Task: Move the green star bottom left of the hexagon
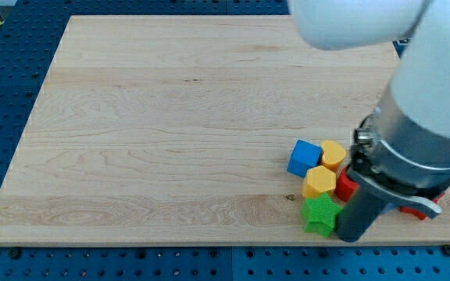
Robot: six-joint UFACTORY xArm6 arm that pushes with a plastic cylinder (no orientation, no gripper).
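Observation:
The green star point(319, 214) lies near the view's bottom right on the wooden board point(170, 133). A yellow hexagon point(319, 182) sits just above it, touching or nearly touching. Another yellow block point(333, 154) lies above that, with a blue cube point(304, 157) to its left. A red block point(345, 186) shows partly to the hexagon's right, half hidden by the rod. My tip point(350, 236) is at the star's right side, right against it or very close.
The arm's large grey and white body point(420, 117) covers the board's right side. A red piece point(420, 208) shows under it. The board's bottom edge runs just below the star. Blue perforated table surrounds the board.

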